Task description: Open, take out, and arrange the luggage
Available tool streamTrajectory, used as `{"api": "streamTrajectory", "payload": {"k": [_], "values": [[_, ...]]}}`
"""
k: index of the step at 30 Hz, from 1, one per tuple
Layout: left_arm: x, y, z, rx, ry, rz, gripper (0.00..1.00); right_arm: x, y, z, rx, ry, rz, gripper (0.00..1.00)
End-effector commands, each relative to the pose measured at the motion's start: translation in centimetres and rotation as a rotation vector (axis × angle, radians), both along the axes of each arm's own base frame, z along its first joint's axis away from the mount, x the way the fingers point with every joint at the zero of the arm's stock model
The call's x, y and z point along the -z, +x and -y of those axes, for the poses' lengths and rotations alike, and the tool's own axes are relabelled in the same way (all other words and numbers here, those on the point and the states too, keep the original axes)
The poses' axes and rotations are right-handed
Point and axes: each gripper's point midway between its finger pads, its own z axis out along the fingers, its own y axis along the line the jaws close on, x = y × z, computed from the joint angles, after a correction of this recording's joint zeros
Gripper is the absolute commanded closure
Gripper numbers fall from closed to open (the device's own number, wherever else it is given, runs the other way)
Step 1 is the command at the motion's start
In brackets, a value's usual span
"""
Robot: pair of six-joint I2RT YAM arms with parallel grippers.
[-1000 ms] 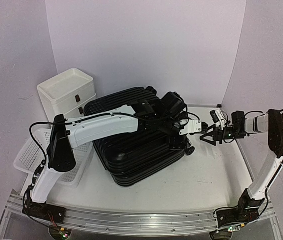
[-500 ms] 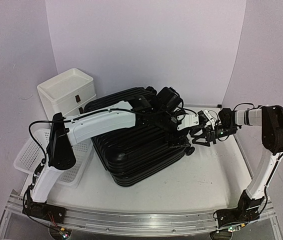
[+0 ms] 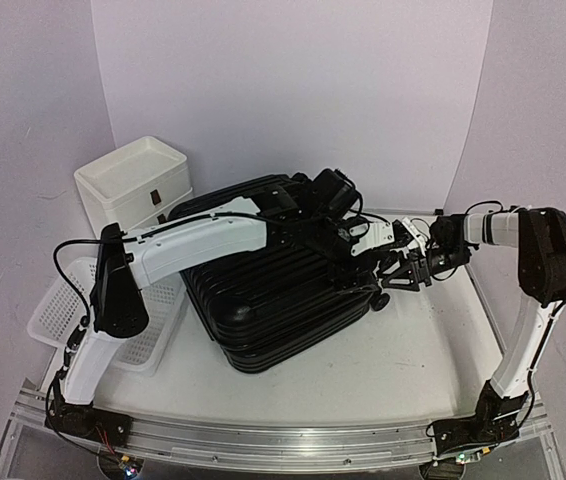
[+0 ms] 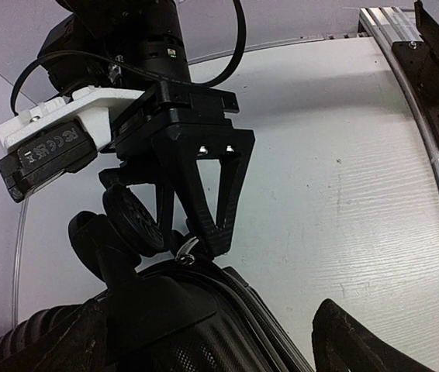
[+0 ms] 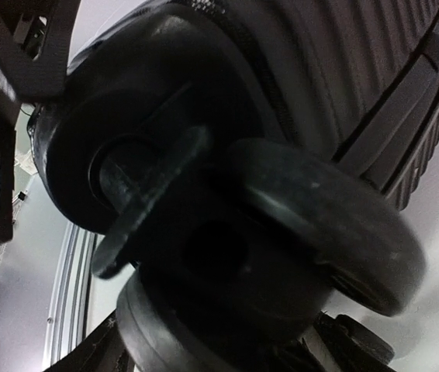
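The luggage (image 3: 273, 290) is a large black ribbed suitcase lying flat and zipped in the middle of the table. My left gripper (image 3: 348, 250) hovers over its right near corner, open, with that corner (image 4: 204, 325) between its wide jaws and one fingertip (image 4: 355, 337) clear of the shell. My right gripper (image 3: 396, 270) is at the same corner, open. Its fingertips (image 4: 218, 232) straddle a silver zipper pull (image 4: 187, 246) beside a caster wheel (image 4: 130, 221). That wheel (image 5: 297, 232) fills the right wrist view just in front of my right gripper (image 5: 227, 353).
A white three-drawer box (image 3: 133, 185) stands at the back left. A white perforated basket (image 3: 68, 310) lies left of the suitcase, under the left arm. A metal rail (image 3: 283, 440) runs along the near edge. Purple walls close in on three sides.
My right gripper has moved left to the suitcase's wheel corner and its jaws have narrowed somewhat. The left gripper has shifted slightly back over the same corner.
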Motion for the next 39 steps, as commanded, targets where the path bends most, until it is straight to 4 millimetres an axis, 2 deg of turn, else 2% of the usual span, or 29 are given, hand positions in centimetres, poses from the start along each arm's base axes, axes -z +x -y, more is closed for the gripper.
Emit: {"api": "streamTrajectory", "payload": {"k": [1,5,8,12,19,26,29,32,39], "values": [[-6.3,-0.7,-2.7,-0.054,-0.081,-0.088,0.08,-0.5,-0.3,-0.8,-0.019,-0.032,-0.007,0.3],[-10.9,-2.7,-3.7,-0.033,-0.185,-0.161,0.07,0.0,-0.3,-1.2,-0.014,-0.073,-0.048,0.31],[-12.7,-3.8,-5.0,-0.019,-0.227,-0.171,0.07,0.1,-0.6,-1.7,-0.01,-0.075,-0.075,0.34],[-14.0,-4.5,-7.2,-0.035,-0.252,-0.14,0.07,1.2,0.4,-1.5,0.065,-0.105,-0.053,0.48],[-14.1,-5.0,-8.3,-0.047,-0.256,-0.143,0.08,1.6,-0.2,-1.5,0.06,-0.149,-0.017,0.7],[-13.5,-4.7,-7.8,-0.044,-0.25,-0.143,0.08,1.8,-0.8,-1.2,0.05,-0.17,0.028,0.89],[-13.0,-4.6,-7.2,-0.034,-0.243,-0.146,0.08,1.5,-1.0,-1.1,0.045,-0.172,0.052,1.0],[-12.2,-4.5,-6.4,-0.011,-0.234,-0.148,0.08,1.3,-1.1,-1.0,0.042,-0.183,0.081,1.0],[-8.6,-3.1,-3.5,0.013,-0.173,-0.079,0.03,1.7,-0.8,0.4,0.08,-0.303,0.201,1.0]]}}
